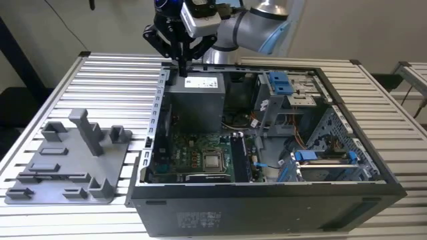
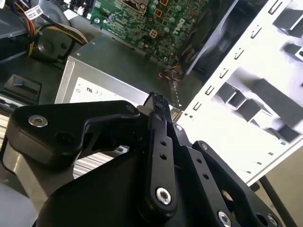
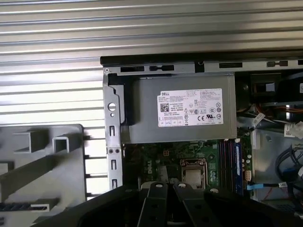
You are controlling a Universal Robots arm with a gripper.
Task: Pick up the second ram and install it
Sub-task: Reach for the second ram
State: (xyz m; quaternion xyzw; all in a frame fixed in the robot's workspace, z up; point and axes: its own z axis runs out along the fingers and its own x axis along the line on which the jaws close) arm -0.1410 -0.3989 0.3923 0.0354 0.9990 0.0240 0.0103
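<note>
While the second wrist view shows the gripper (image 2: pixel 158 103) pressed together, the exterior view sets it above the power supply (image 1: pixel 200 102); slatted metal table (image 1: pixel 113 75), pale wall (image 1: pixel 360 30).

The hand (image 1: pixel 181 70) hovers over the power-supply box (image 1: pixel 199 102).

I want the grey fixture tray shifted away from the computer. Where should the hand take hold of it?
Probably the tall upright post, from straight above: it rises clear of the tray's lower blocks and offers flat, narrow sides to clamp across.
</note>
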